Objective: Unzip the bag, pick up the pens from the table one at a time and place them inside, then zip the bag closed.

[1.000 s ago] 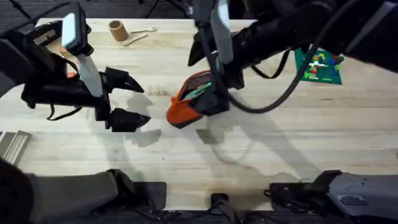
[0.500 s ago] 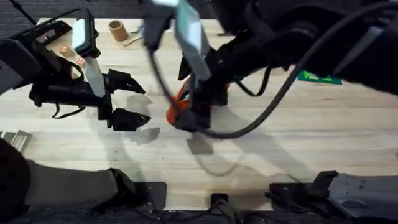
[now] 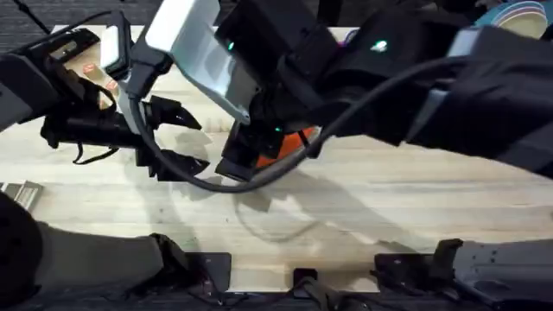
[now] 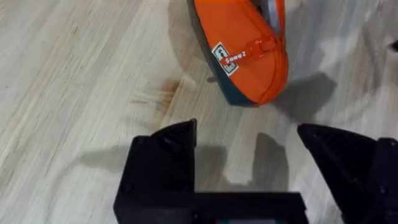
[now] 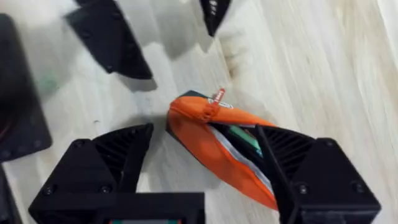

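Note:
The orange bag [image 5: 202, 140] lies on the wooden table [image 5: 323, 56], its zipper partly apart and the red pull [image 5: 216, 98] at its near end. A green pen [image 5: 245, 138] shows inside the opening. My right gripper [image 5: 205, 171] hovers open just above the bag, one black finger on each side of it. In the overhead view only a patch of the bag [image 3: 292, 140] shows under the raised right arm. My left gripper [image 4: 249, 155] is open and holds nothing, a short way from the bag's [image 4: 249, 50] end; it stands left of the bag in the overhead view [image 3: 183, 140].
The right arm [image 3: 363, 78] rises large and dark under the overhead camera and hides the table's middle and back. A small labelled box [image 3: 86, 73] sits behind the left arm. A grey metal piece [image 3: 17, 197] lies at the left edge. Bare planks [image 3: 346, 225] run along the front.
The right arm has swung left and risen toward the overhead camera, now covering most of the bag. The left gripper has stayed open in nearly the same place.

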Tool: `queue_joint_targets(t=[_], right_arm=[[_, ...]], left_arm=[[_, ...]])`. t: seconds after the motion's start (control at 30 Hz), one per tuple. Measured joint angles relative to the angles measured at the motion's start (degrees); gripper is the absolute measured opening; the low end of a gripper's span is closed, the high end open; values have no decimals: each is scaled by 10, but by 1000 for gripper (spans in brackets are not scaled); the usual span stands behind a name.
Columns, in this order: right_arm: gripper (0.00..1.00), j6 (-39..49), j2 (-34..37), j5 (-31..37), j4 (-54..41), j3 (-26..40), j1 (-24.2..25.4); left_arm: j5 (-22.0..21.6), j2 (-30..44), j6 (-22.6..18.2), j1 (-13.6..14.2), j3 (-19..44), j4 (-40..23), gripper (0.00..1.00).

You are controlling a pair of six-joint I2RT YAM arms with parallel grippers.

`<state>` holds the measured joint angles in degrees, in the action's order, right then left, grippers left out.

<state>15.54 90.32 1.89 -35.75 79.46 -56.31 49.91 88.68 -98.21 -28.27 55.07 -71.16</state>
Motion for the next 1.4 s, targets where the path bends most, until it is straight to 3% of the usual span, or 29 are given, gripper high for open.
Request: queue_joint_targets(t=[0.27, 1.4], right_arm=[[996, -27, 16, 37, 5, 0, -12], [998, -159, 35, 30, -3, 11, -13]], left_arm=[[0, 0, 0, 0, 0, 3, 994], [0, 0, 0, 0, 0, -2, 993]])
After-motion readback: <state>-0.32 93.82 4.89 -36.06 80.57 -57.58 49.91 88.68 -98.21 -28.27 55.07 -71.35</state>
